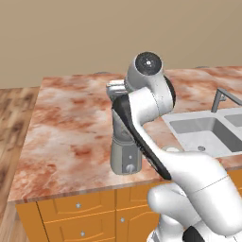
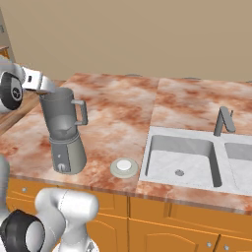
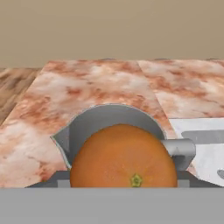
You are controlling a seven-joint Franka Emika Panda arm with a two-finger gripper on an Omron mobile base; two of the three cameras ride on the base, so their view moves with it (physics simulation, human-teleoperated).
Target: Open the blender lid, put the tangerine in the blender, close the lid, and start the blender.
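The tangerine [image 3: 124,157] looms large and close in the hand view, held between the jaws of my gripper [image 3: 124,183] right over the open mouth of the blender [image 3: 109,120]. The grey blender [image 2: 66,130] stands near the counter's front edge with its handle to the right and its knob facing forward, and its jar carries no lid. My gripper [image 2: 45,87] hangs at the jar's rim on its left side. The blender lid [image 2: 124,167] lies flat on the counter just right of the blender's base. The arm hides part of the blender [image 1: 125,158] in the left base view.
A double sink [image 2: 179,153] with a grey faucet [image 2: 224,120] is set into the marble counter [image 2: 123,113] to the right of the blender. Orange cabinet drawers [image 1: 75,212] run below the counter's front edge. A wooden floor [image 1: 14,113] lies off the counter's left end.
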